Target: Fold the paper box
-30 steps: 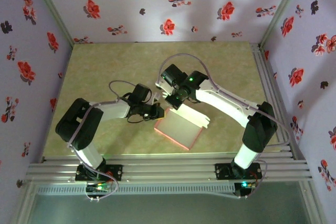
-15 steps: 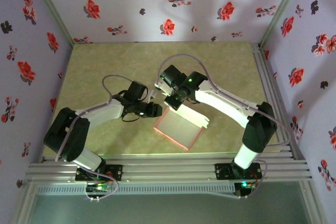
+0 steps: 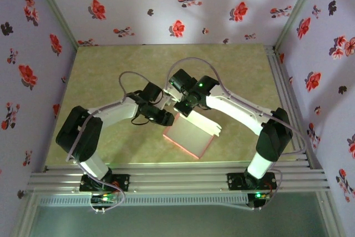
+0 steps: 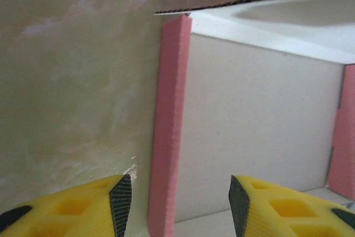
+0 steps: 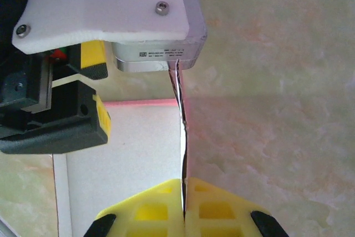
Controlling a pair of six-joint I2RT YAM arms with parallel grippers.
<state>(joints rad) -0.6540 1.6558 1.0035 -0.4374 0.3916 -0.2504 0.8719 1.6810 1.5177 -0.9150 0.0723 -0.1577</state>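
Fingers [image 4: 83,209] of the left gripper [image 4: 178,192] stand apart, one on either side of a pink side wall [image 4: 169,126] of the paper box [image 4: 255,126] and touching neither face of it. The right gripper [image 5: 183,192] has its two yellow fingers [image 5: 150,212] pressed together on a thin upright flap [image 5: 180,109] at the box's far corner, which shows edge-on in the right wrist view. Seen from above, the paper box [image 3: 191,136] lies flat and turned at an angle, whitish inside with a pink rim, a little nearer the arm bases than the middle of the table [image 3: 111,70]. Both grippers crowd the box's far-left corner, the left one just beside the box on its left and the right one just behind it, so the left gripper's white mount and black body sit close in front of the right wrist camera. Around the box the table is a mottled yellow-green. Aluminium rails [image 3: 177,178] run along the edge nearest the bases, and more rails lie well to the box's right. Three walls [image 3: 166,4] papered pale lilac with red and dark flowers enclose it. Count: one box, two arms, two grippers.
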